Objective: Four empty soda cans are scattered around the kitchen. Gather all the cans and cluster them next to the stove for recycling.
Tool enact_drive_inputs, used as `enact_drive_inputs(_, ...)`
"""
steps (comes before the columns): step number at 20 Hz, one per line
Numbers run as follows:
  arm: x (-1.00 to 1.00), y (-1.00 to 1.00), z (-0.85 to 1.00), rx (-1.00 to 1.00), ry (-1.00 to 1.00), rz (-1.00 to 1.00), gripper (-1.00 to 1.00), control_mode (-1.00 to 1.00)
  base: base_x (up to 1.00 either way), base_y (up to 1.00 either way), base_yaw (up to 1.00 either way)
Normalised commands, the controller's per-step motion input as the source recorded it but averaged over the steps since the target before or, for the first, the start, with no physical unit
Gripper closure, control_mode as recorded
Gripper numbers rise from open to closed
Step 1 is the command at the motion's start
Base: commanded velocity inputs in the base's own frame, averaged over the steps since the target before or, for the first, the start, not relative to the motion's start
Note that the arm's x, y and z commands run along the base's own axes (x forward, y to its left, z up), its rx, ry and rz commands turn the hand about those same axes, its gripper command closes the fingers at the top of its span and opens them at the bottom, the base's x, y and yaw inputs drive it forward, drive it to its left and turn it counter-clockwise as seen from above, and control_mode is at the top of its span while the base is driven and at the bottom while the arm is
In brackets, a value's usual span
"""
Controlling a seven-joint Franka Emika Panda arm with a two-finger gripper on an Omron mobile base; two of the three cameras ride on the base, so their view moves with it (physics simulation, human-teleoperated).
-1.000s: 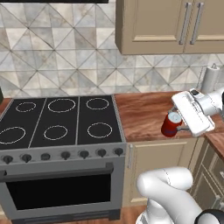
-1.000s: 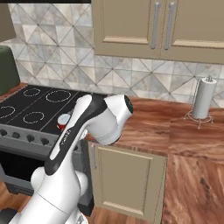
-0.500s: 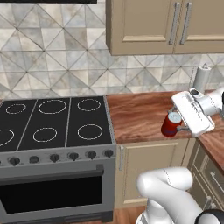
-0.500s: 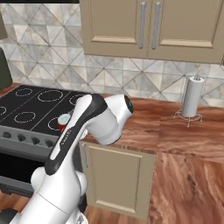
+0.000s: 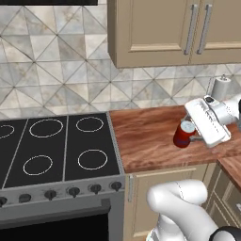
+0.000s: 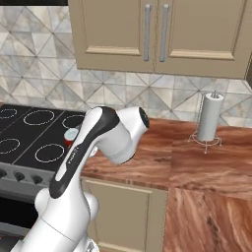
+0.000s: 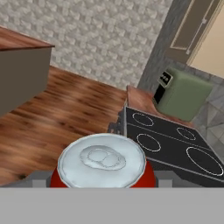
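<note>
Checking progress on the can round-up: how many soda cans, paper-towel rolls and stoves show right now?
Soda can, red, at the gripper: 1
Paper-towel roll: 1
Stove: 1
Total: 3

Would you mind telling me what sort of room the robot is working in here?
A home kitchen, rendered: a black stove with knobs, a wooden counter beside it, wall cabinets above, and a paper-towel roll.
</note>
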Motion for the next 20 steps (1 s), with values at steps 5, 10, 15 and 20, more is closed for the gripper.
enact_drive_inputs(5,0.0,0.0,0.0,0.0,0.0,0.0,1.0,1.0,0.61,-0.01,-0.11)
enact_drive_inputs(10,0.0,0.0,0.0,0.0,0.0,0.0,1.0,1.0,0.52,0.0,-0.08)
enact_drive_inputs(15,0.0,0.0,0.0,0.0,0.0,0.0,1.0,1.0,0.4,0.0,-0.08)
enact_drive_inputs(20,0.0,0.0,0.0,0.0,0.0,0.0,1.0,1.0,0.24,0.0,-0.04)
